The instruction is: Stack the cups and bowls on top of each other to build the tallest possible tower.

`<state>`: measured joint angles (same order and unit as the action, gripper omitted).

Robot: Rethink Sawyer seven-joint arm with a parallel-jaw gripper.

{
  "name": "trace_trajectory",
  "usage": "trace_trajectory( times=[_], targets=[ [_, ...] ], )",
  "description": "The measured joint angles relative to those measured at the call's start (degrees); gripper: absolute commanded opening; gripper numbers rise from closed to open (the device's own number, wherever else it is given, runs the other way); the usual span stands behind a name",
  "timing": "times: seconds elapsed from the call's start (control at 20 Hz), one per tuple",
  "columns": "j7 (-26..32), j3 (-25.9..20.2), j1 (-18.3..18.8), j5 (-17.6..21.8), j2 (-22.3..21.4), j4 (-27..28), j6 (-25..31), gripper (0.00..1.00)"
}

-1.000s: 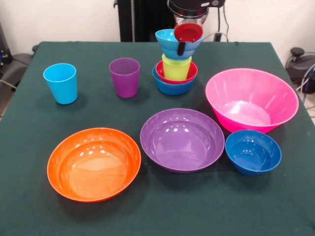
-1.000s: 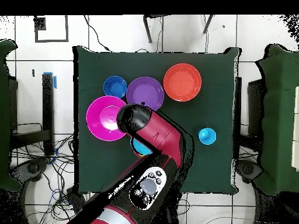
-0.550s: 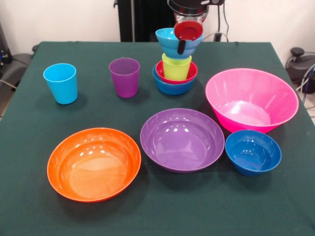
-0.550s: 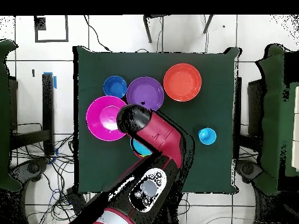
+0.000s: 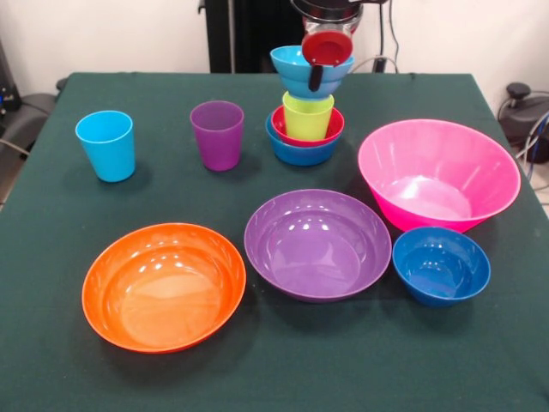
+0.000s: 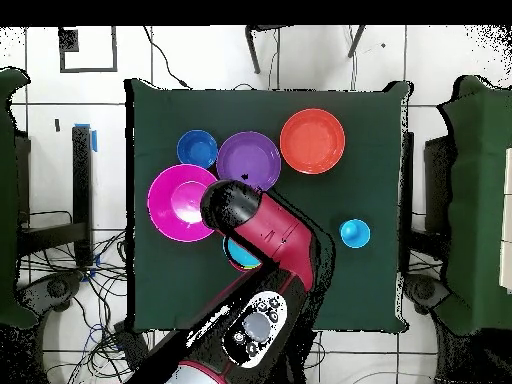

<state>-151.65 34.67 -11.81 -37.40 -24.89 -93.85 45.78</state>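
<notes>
The pincer (image 5: 324, 51) grips the light blue bowl (image 5: 304, 70) above the stack.
Its fingers are clamped on the bowl's rim, lifting it just over the green cup (image 5: 307, 117). That cup sits in a red bowl (image 5: 330, 130) inside a blue bowl (image 5: 298, 152), at the far middle of the surface (image 5: 51, 257), right of the purple cup (image 5: 217, 135).

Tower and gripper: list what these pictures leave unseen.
1. Front view: the top edge cuts off the gripper, though its grip on the cyan bowl can be seen.
2. Front view: whether that bowl touches the lime green cup is unclear.
3. Overhead view: the arm covers the tower, save a cyan sliver, and hides the purple cup.
</notes>
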Motion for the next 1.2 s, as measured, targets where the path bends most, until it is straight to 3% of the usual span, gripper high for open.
trace_trajectory(
  times=[1.2],
  targets=[
    [0.0,-0.2,1.17,0.0,0.26,-0.62,-2.41,0.0]
  ],
)
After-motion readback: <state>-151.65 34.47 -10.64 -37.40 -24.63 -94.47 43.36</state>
